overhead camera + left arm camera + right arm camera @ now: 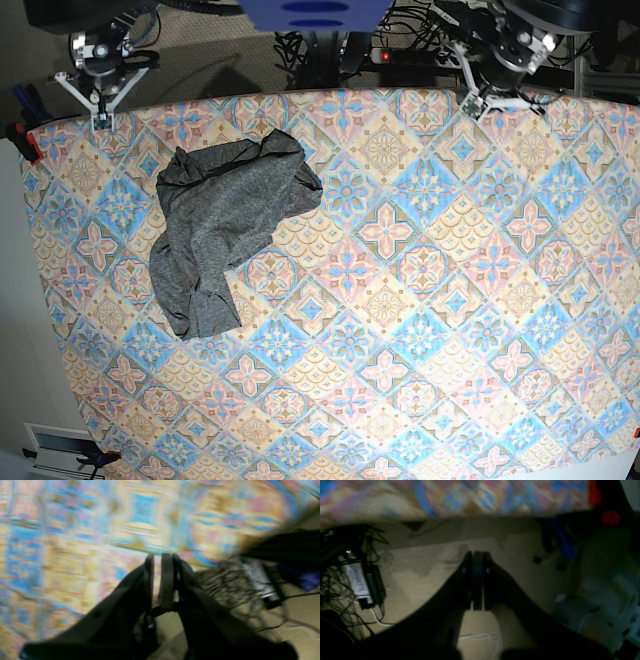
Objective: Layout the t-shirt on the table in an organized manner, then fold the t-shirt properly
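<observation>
Lying crumpled on the table point(420, 300), the dark-grey t-shirt point(225, 225) sits toward the table's far edge, on the right arm's side, bunched with folds and not spread flat. The right gripper point(100, 122) hangs at that far edge just beyond the shirt, fingers pressed together, holding nothing. The left gripper point(478, 103) is well apart from the shirt, also closed and empty.

Beyond the far edge, a beige floor point(425, 562) carries a tangle of dark cables point(335, 592) around a pale power strip point(357, 582). To the right sit what may be pale storage bins point(602, 605), blurred. The light there is dim.
</observation>
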Motion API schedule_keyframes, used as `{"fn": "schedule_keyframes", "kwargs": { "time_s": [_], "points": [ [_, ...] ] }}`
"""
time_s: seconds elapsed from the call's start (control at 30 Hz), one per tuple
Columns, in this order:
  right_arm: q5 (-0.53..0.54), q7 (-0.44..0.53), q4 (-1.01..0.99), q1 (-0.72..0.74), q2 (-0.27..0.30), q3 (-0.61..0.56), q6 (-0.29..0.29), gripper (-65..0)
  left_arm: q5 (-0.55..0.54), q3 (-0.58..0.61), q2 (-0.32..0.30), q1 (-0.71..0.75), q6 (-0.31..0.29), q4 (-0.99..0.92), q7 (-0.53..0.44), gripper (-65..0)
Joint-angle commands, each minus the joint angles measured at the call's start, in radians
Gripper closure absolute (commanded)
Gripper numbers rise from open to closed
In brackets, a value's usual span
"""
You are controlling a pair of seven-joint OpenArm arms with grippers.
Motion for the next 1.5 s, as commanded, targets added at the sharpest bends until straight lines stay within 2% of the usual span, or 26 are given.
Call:
{"fn": "schedule_keyframes", "kwargs": {
  "time_s": [0.0, 0.13, 0.4, 0.53, 0.7, 0.8, 0.97, 1.03, 1.2, 1.33, 1.47],
  "points": [
    [0.001, 0.005, 0.017, -0.016, 0.004, 0.006, -0.002, 0.0, -0.01, -0.005, 0.003, 0.005, 0.009, 0.019, -0.015, -5.7],
    [0.001, 0.005, 0.014, -0.045, 0.004, 0.006, -0.002, 0.0, -0.017, -0.005, 0.006, 0.01, 0.009, 0.014, 0.037, -5.7],
    [0.001, 0.005, -0.012, -0.08, 0.002, 0.006, -0.002, 0.0, -0.007, 0.02, 0.01, 0.064, 0.009, 0.013, 0.039, -5.7],
    [0.001, 0.005, -0.042, -0.105, 0.004, 0.0, -0.001, 0.0, -0.018, 0.069, 0.013, 0.157, 0.009, 0.014, 0.033, -5.7],
    [0.001, 0.005, -0.09, -0.119, 0.004, -0.002, -0.001, 0.0, -0.007, 0.073, 0.104, 0.245, 0.009, 0.013, 0.029, -5.7],
    [0.001, 0.017, -0.181, -0.116, 0.004, -0.002, -0.001, 0.0, -0.006, 0.075, 0.124, 0.26, 0.009, -0.032, 0.029, -5.7],
    [0.001, 0.229, -0.402, -0.114, 0.004, 0.001, -0.001, 0.0, -0.004, 0.073, 0.118, 0.202, 0.009, -0.193, 0.031, -5.7],
    [0.001, 0.284, -0.481, -0.114, 0.004, 0.003, -0.001, 0.0, -0.004, 0.073, 0.119, 0.168, 0.009, -0.279, 0.031, -5.7],
    [0.001, 0.347, -0.692, -0.108, 0.01, 0.003, -0.001, 0.0, 0.033, 0.073, 0.116, 0.024, 0.009, -0.541, 0.022, -5.7],
    [0.001, 0.369, -0.8, 0.012, 0.047, 0.007, -0.001, 0.0, 0.131, 0.073, 0.124, -0.059, 0.009, -0.725, -0.099, -5.7],
    [0.001, 0.434, -0.94, 0.061, 0.076, 0.03, -0.005, 0.0, 0.204, 0.067, 0.118, -0.165, 0.009, -0.92, -0.133, -5.7]
  ]
}}
